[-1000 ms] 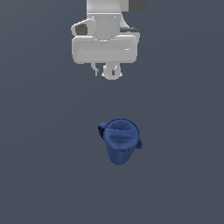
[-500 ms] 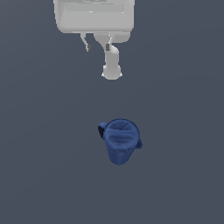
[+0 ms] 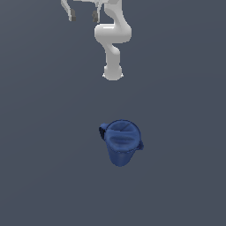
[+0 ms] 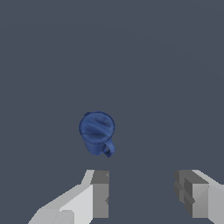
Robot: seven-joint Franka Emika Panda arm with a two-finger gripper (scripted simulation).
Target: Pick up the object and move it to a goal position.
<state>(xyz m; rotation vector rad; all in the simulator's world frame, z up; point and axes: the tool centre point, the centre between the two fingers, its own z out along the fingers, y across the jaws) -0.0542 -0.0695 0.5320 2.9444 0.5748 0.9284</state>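
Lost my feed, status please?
Gripper open, empty, well clear of jug. Blue jug upright on the floor, untouched. Nothing in the way.

The blue jug (image 3: 120, 142) stands alone on the flat grey floor (image 3: 48, 167), with open room on every side of it. Its handle (image 3: 103, 131) points to the exterior view's left and a small spout (image 3: 140, 145) to the right. The gripper (image 3: 83, 16), its fingers (image 4: 100, 194) spread apart, is well apart from the jug, with only free air between them.
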